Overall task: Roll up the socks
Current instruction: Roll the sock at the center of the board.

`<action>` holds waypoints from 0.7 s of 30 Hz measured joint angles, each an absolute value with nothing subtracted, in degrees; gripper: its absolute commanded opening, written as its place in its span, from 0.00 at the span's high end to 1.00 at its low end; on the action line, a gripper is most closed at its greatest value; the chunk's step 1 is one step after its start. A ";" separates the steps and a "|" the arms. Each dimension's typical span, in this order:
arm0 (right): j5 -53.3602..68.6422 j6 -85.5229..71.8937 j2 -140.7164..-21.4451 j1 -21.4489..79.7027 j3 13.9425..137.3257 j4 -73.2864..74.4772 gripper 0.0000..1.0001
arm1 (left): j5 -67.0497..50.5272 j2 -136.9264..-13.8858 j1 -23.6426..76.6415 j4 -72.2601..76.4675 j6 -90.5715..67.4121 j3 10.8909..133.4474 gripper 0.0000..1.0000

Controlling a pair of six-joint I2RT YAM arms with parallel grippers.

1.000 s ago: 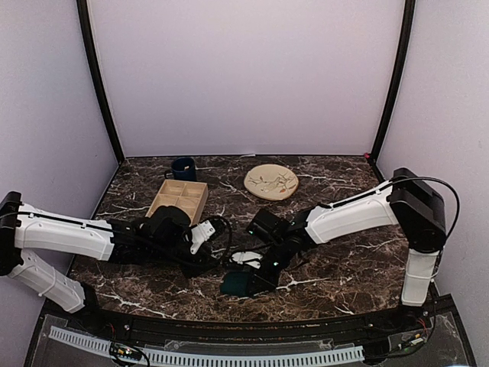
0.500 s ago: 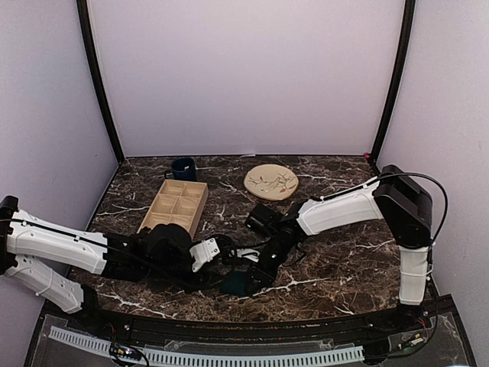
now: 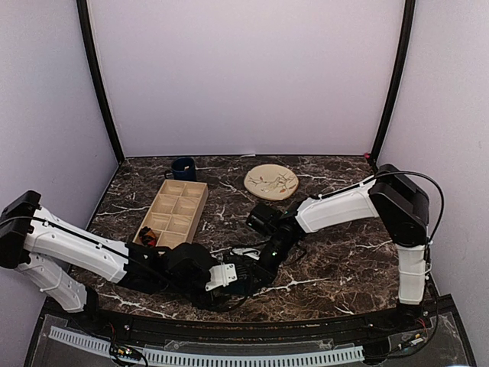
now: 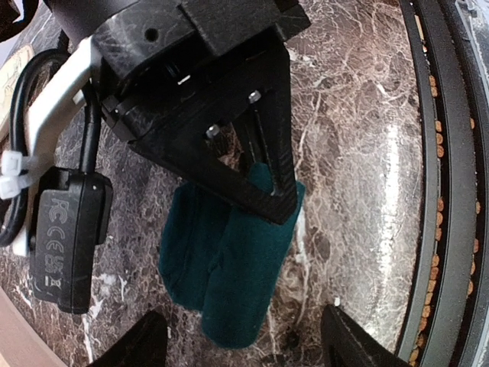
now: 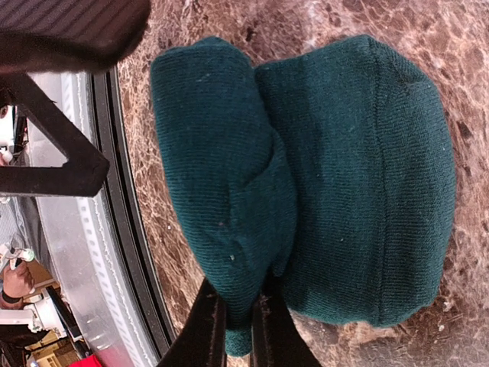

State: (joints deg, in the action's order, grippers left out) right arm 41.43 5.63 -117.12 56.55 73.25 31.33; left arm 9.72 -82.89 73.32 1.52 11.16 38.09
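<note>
Soft, even light throughout, with a white glare streak on the marble tabletop [image 4: 393, 164].

The socks [image 5: 306, 183] are plain dark teal-green. The counter [image 3: 344, 252] is dark brown marble veined white. At 11 o'clock, a dark blue mug [image 3: 183, 168] and a pale wood tray [image 3: 174, 210]; at 12, a cream plate [image 3: 271, 182] with a leafy print.

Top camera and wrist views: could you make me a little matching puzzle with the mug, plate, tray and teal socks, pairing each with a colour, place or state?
Things:
1. mug
2. plate
3. tray
4. teal socks

Descriptions:
A. wooden, split into compartments
B. pinched at one end by the right gripper
C. dark blue, far left of the table
D. round, cream, with a leafy pattern

Pairs: 1-C, 2-D, 3-A, 4-B
</note>
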 measured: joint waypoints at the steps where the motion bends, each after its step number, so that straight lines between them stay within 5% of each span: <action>1: 41.45 5.63 -117.12 56.55 73.25 31.33 1.00 | 9.93 -83.07 73.32 1.52 11.53 38.28 0.32; 8: 41.80 5.65 -117.14 56.40 73.25 31.59 1.00 | 11.14 -85.17 73.54 1.63 14.33 39.42 0.45; 18: 42.70 5.93 -117.67 56.10 73.93 33.17 1.00 | 11.75 -88.60 73.80 1.63 16.10 40.58 0.46; 21: 43.03 6.17 -117.99 56.03 74.26 33.56 1.00 | 12.10 -89.56 73.78 1.63 16.36 40.97 0.53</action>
State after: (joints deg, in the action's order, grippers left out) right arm 43.03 6.17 -117.99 56.03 74.26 33.56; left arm 12.10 -89.56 73.78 1.63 16.36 40.97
